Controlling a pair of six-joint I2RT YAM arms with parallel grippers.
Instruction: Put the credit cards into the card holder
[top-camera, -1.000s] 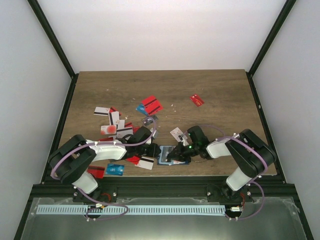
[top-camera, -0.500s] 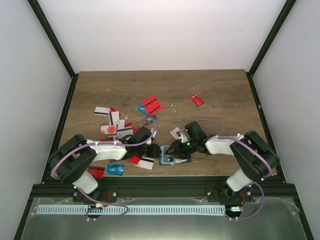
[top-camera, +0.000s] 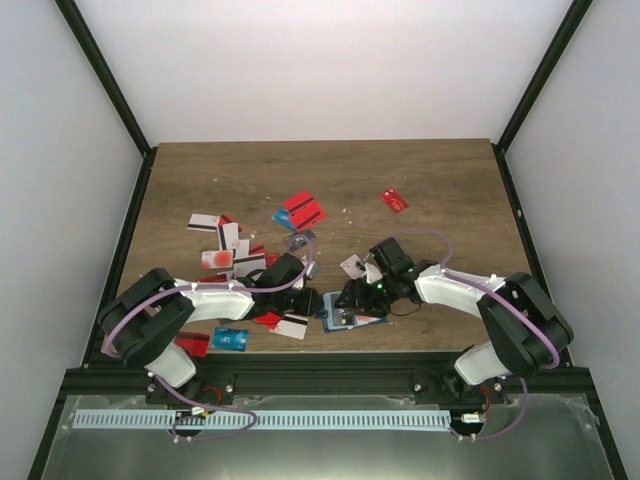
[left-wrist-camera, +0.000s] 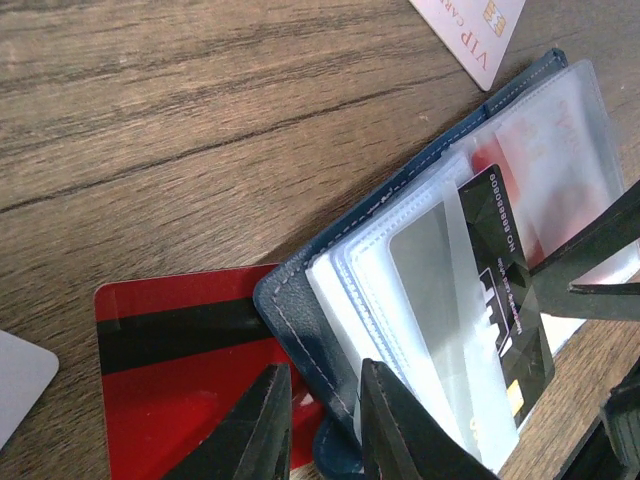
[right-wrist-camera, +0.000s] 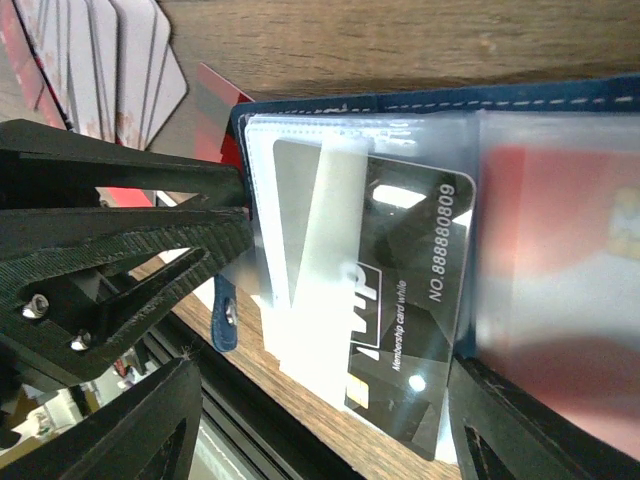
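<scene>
Left end effector (left-wrist-camera: 322, 372) at edge of open card holder (left-wrist-camera: 288, 300), long axis left-right

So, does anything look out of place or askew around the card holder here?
Yes: the black VIP card is only partly tucked into the clear sleeves of the open card holder. Its end pokes out past them, slightly skewed. The holder's cover also overlaps the edge of a red card. Nothing looks damaged.

The card holder (left-wrist-camera: 285, 310) is dark navy with pale stitching along the edge; its sleeves (left-wrist-camera: 420, 250) are milky and half clear. The black card (right-wrist-camera: 400, 290) carries white letters. The red card (left-wrist-camera: 170, 350) has black stripes. The desk (left-wrist-camera: 150, 120) is brown wood grain.
</scene>
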